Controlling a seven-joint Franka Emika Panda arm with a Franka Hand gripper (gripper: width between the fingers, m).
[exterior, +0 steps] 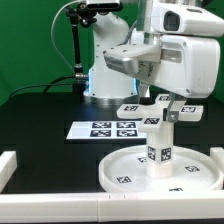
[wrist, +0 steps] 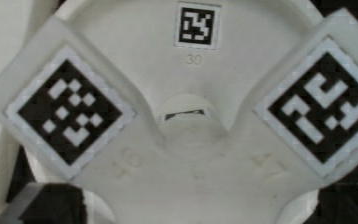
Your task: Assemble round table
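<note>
White rounded arm (exterior: pixel 150 55) with grey joints, boxy wrist, pale pincer (exterior: pixel 167 104).

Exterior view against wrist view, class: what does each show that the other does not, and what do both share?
Only the exterior view shows the large rimmed round white plastic disc as a whole, the short thick white cylinder standing upright on it, the marker board and the open gripper above the stack. Only the wrist view shows the numbers marked on the small white cross-shaped piece. Both show that cross-shaped piece and its black-and-white tags.
</note>
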